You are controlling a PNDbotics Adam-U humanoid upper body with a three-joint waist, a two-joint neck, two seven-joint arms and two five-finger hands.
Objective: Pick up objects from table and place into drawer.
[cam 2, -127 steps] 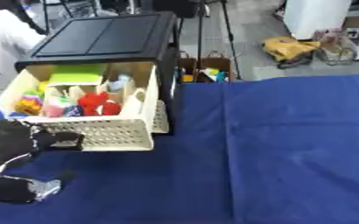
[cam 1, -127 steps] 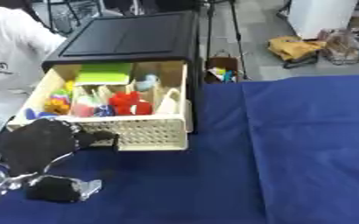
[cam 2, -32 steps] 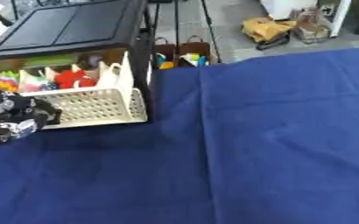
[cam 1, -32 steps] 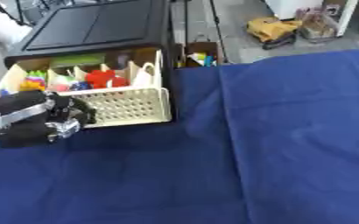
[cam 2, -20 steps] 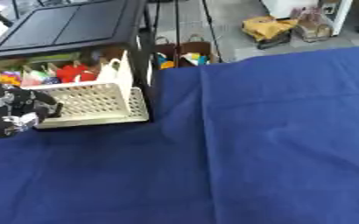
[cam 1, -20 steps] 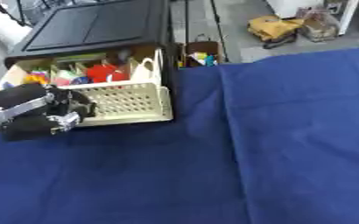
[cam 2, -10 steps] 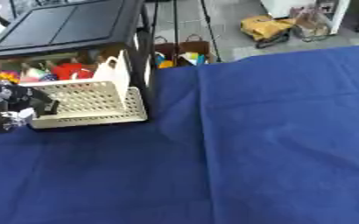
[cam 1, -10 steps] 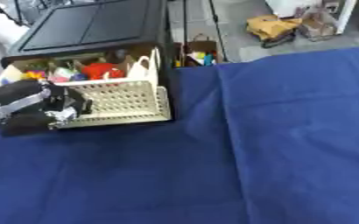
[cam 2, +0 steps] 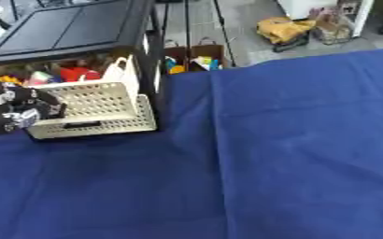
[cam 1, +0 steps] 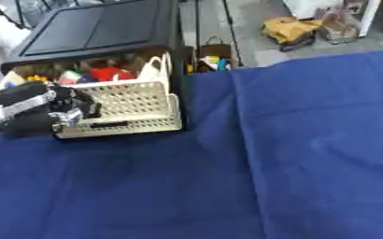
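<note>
One hand, the left hand (cam 1: 44,113), is showing in the left eye view, pressing curled fingers against the front of the cream drawer (cam 1: 133,108), which is sticking partly out of the black cabinet (cam 1: 96,32) with colourful objects (cam 1: 105,73) inside. In the right eye view, blue cloth (cam 2: 293,140) is covering the table.

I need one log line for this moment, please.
left hand: at front of cream perforated plastic drawer | drawer: partly open, holding colourful items | right hand: not in view | blue tablecloth: no objects
</note>
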